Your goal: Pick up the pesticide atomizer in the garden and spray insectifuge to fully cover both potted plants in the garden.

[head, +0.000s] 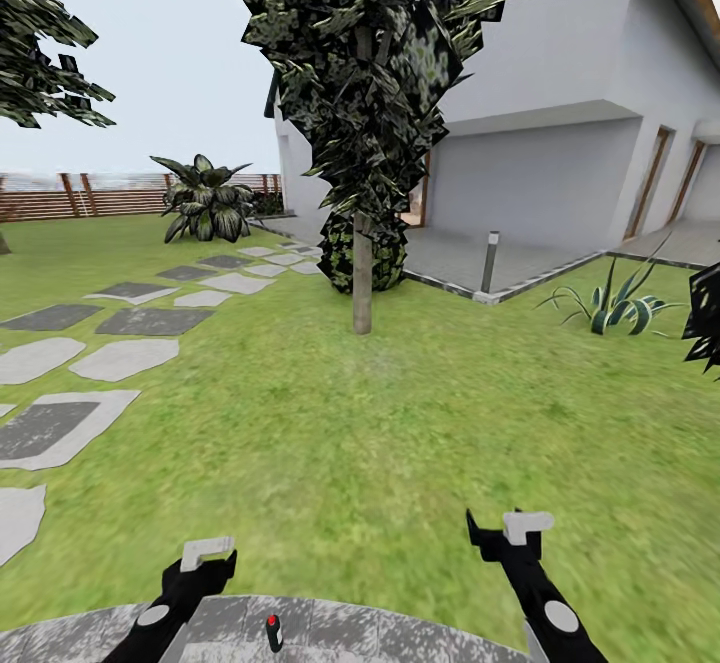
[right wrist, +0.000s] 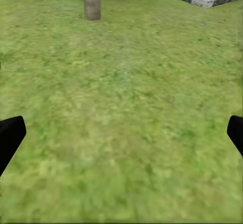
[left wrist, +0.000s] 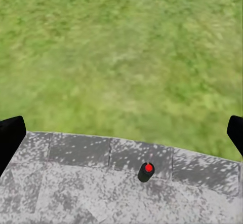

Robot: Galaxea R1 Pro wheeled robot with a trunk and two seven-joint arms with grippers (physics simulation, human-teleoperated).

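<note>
Care is needed on the approach: the pesticide atomizer stands on the grey stone patio, near its edge by the lawn, between the two arms and nearer the left claw. That claw is seen spread and empty, as is the right claw. The bottle appears upright, its long axis vertical, with a red tip pointing up, though no green is made out. A grip across the slim body, from the side, is judged best

Readable text: none on any surface.
Labels, brands, numbers, signs: none can be read.
</note>
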